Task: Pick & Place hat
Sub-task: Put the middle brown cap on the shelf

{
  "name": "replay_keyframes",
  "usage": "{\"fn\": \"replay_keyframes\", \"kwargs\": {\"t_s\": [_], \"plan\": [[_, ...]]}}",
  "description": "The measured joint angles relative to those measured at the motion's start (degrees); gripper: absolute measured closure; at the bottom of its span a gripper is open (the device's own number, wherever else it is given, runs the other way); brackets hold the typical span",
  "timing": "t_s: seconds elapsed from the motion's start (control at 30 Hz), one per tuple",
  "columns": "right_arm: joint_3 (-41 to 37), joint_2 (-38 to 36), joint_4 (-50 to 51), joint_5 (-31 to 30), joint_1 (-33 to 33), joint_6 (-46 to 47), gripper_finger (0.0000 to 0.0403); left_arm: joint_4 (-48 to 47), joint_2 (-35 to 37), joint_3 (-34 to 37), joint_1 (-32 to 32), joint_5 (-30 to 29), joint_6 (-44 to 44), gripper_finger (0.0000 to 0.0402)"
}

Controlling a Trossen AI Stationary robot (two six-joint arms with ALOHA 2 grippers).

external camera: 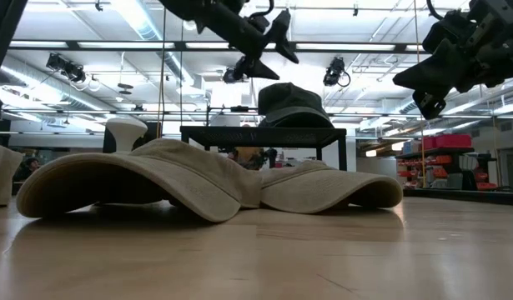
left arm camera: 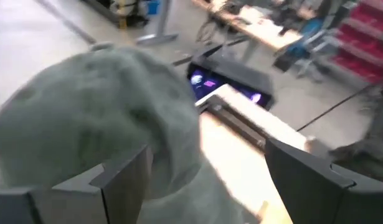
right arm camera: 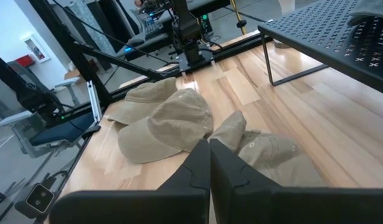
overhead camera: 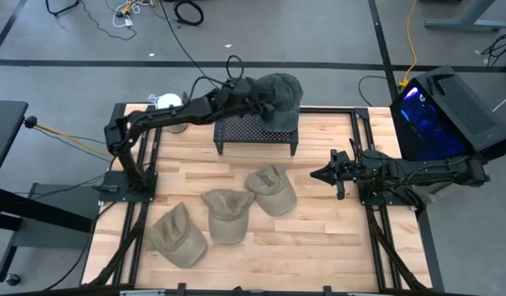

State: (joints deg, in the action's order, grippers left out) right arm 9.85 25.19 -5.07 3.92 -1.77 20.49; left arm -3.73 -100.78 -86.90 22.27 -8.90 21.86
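Observation:
A dark grey-green hat (overhead camera: 281, 92) sits on a black perforated stand (overhead camera: 254, 133) at the table's far middle, its brim pointing toward the stand's near right corner. My left gripper (overhead camera: 251, 94) hovers open just above the hat's left side. The low view shows a gap between its fingers (external camera: 273, 37) and the crown (external camera: 294, 104). In the left wrist view the hat (left arm camera: 98, 118) fills the space past the spread fingers. My right gripper (overhead camera: 316, 174) waits shut above the table's right side, its fingers together (right arm camera: 210, 155).
Three tan hats lie on the wooden table in front of the stand: near left (overhead camera: 177, 236), middle (overhead camera: 228, 215) and right (overhead camera: 271, 189). A black box with a purple-lit screen (overhead camera: 438, 115) stands off the far right corner. A white round object (overhead camera: 166, 101) sits far left.

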Motion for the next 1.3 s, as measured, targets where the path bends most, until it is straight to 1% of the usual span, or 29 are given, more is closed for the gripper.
{"fn": "replay_keyframes", "kwargs": {"t_s": [0.23,0.3,0.4,0.57,0.67,1.0,1.3], "plan": [[0.0,0.0,0.0,0.0,0.0,0.0,0.0403,-9.9,3.9,0.0,-3.4,-9.4,-1.1,0.0085],[0.0,0.1,0.0,0.0,0.0,0.0,0.0403,-12.2,5.0,0.0,-4.5,-9.7,-4.2,0.0085],[0.0,0.1,-0.1,0.0,0.0,0.0,0.0403,-17.2,7.4,0.0,-6.1,-7.7,-10.5,0.0085],[0.0,0.1,-0.1,0.0,0.0,0.0,0.0403,-24.4,11.3,0.2,-7.8,-7.4,-13.7,0.0085],[0.0,0.1,-0.1,0.0,0.0,0.0,0.0403,-24.7,14.9,3.0,-8.3,-7.4,-15.1,0.0085],[0.0,0.1,-0.1,0.0,0.0,0.0,0.0403,-22.4,29.1,18.3,-8.4,-7.4,-13.5,0.0085],[0.0,0.3,-0.3,0.0,0.0,-0.2,0.0403,-20.2,38.6,26.3,-8.4,-6.9,-10.6,0.0085]]}}
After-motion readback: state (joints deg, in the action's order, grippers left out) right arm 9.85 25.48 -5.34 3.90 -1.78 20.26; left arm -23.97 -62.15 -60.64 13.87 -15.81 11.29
